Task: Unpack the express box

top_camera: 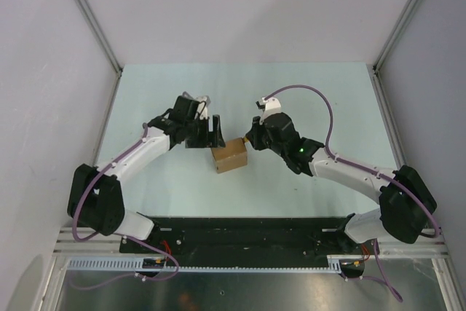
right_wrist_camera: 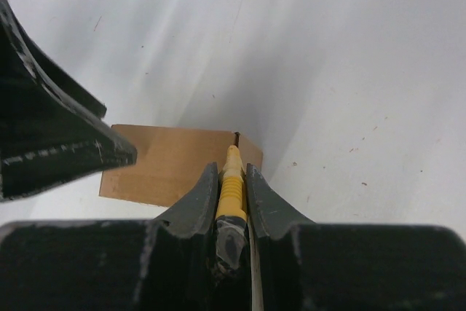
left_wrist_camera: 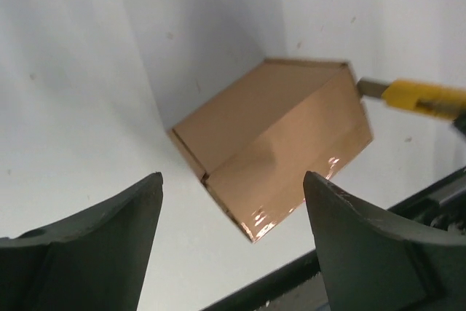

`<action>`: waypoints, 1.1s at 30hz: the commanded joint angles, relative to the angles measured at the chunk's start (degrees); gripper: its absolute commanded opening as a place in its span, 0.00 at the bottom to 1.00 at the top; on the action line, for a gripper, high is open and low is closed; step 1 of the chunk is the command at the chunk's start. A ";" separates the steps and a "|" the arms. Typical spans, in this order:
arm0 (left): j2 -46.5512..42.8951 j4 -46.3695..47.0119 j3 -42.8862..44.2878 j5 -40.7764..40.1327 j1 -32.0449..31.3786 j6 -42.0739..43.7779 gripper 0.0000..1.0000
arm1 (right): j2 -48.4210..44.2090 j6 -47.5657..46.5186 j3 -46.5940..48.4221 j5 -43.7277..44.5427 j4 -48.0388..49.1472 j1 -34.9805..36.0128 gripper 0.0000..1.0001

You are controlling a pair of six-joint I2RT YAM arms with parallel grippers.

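The pale counter (top_camera: 145, 180) is reached over by both arms, which are angled inward so that they meet at its middle. There the express box (top_camera: 229, 155) is set flat on the counter, between the two hands and just beside each; its flaps appear shut, and a glossy strip, probably tape, is seen along one edge.

The left hand (top_camera: 217, 132) is held with its jaws spread wide and nothing gripped. The box is framed ahead of them and not touched, probably so that it can be steadied.

The right hand (right_wrist_camera: 231, 169) is clamped shut on the yellow utility knife (right_wrist_camera: 230, 187). The knife is pointed forward, its tip brought to the box's upper edge, presumably for slitting the seal.
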 commanded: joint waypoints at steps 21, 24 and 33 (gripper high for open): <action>-2.82 13.44 -13.61 9.40 0.05 -19.03 0.83 | 1.07 0.75 -0.06 1.43 2.20 1.16 0.00; -3.70 15.90 -16.07 8.69 0.05 -22.99 0.80 | 0.99 1.10 -0.06 1.60 2.20 1.25 0.00; -3.79 16.70 -18.53 7.46 0.05 -32.93 0.59 | -0.24 1.02 -0.06 4.24 1.67 2.65 0.00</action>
